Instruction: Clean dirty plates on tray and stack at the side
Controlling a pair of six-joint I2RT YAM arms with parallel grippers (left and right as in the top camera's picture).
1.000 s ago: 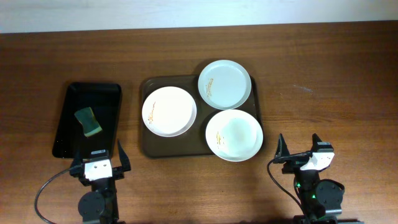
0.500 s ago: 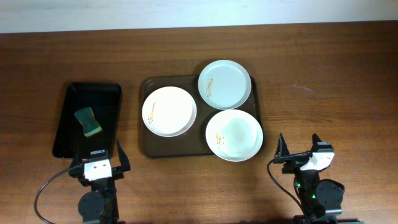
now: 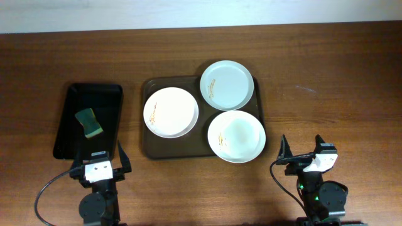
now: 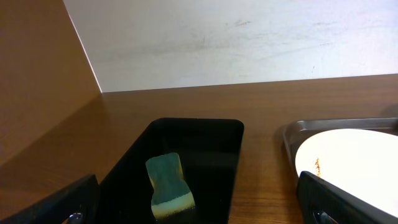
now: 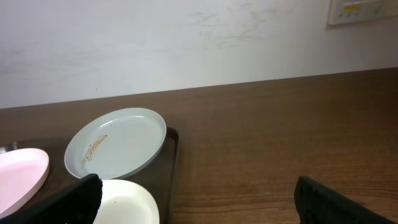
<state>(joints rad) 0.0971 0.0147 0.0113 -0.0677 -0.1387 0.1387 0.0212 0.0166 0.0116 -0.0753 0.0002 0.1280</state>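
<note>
Three white plates lie on the dark brown tray [image 3: 149,149] at the table's middle: a left plate [image 3: 171,112] with an orange smear, a bluish-white plate [image 3: 227,85] at the back right, and a front right plate [image 3: 236,136] with smears. My left gripper [image 3: 99,161] is open and empty near the front edge, in front of the black tray. My right gripper [image 3: 303,149] is open and empty, front right of the brown tray. The left wrist view shows the left plate [image 4: 354,162]. The right wrist view shows the bluish plate [image 5: 118,149] and the front plate [image 5: 127,202].
A smaller glossy black tray [image 3: 70,108] sits at the left with a green and yellow sponge [image 3: 89,122] in it; it also shows in the left wrist view [image 4: 205,155], with the sponge [image 4: 169,186]. A white wall runs behind the table.
</note>
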